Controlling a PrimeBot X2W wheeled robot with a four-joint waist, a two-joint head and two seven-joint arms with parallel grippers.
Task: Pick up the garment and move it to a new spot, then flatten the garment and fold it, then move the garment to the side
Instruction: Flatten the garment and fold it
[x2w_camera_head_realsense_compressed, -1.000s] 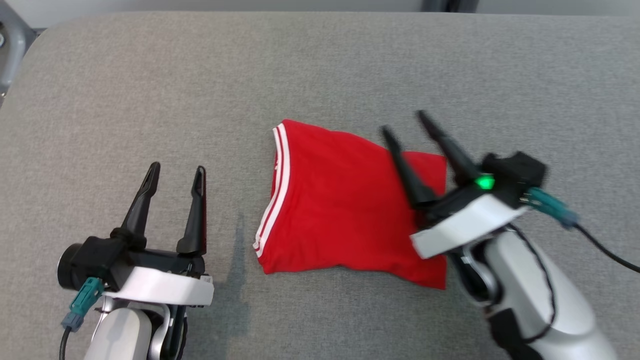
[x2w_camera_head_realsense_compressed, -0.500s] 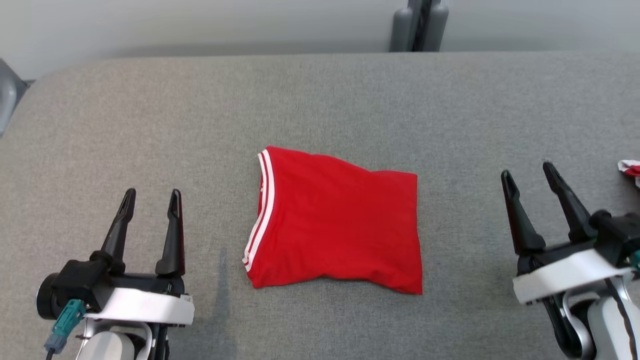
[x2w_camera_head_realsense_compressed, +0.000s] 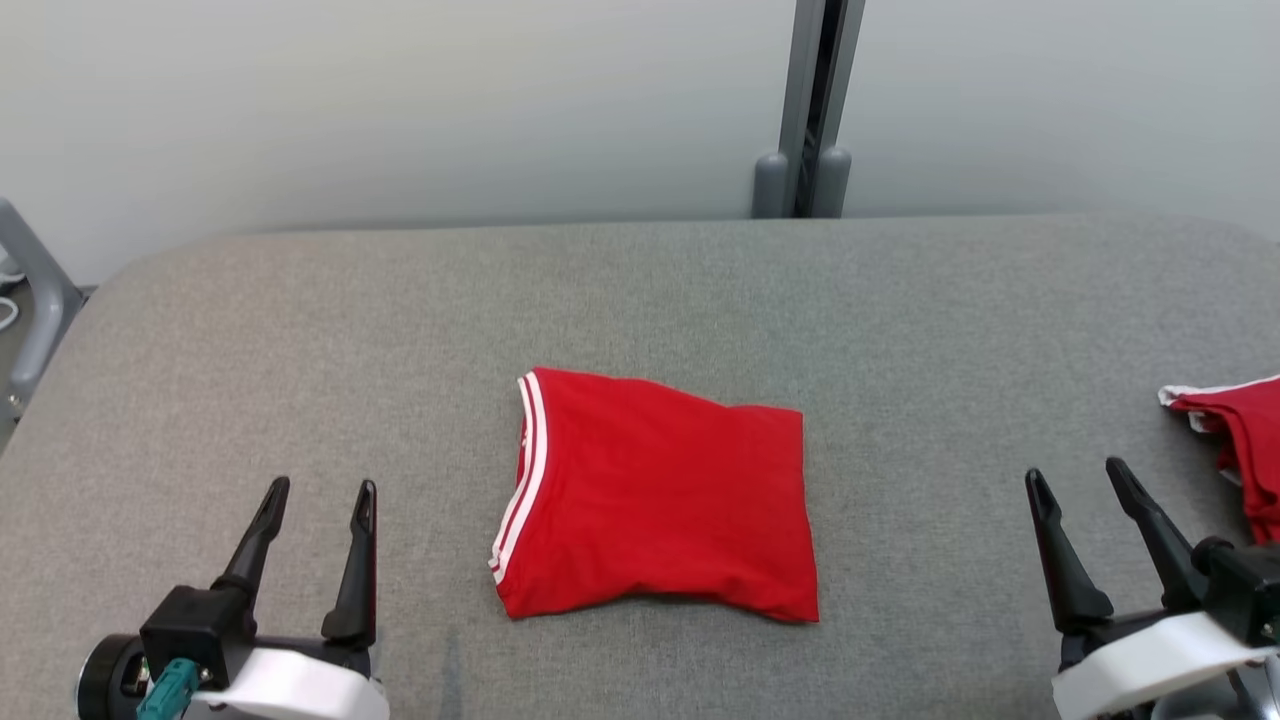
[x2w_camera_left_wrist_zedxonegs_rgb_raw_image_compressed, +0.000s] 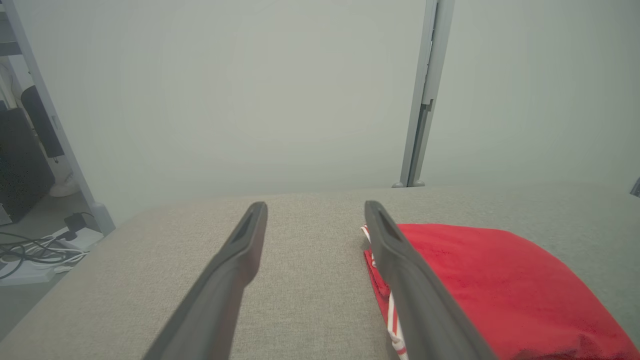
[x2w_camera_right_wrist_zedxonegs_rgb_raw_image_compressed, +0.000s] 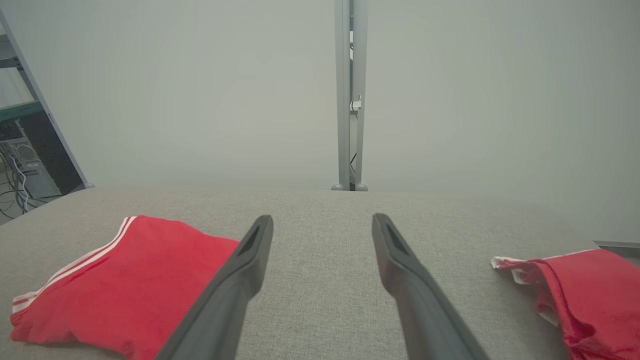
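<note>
Left gripper (x2w_camera_head_realsense_compressed: 324, 486) and right gripper (x2w_camera_head_realsense_compressed: 1073, 470) hover open and empty. Between them the folded garment (x2w_camera_head_realsense_compressed: 655, 500) lies centred on the table (x2w_camera_head_realsense_compressed: 300, 330). Likely best: pinch every layer at one edge and slide gently, stopping short of the other red cloth (x2w_camera_head_realsense_compressed: 1235, 435).

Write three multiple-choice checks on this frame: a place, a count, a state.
1. The folded garment lies on the grey surface: A) mid-surface B) at its left edge C) draped off the front.
2. Red cloth items on it: A) one B) two C) four.
3. Left claw and right claw: A) both open, empty B) both shut on cloth C) one shut.
Key: 1A, surface shows all around it; 2B, a second red cloth sits at the right edge; 3A, both spread, nothing between.
</note>
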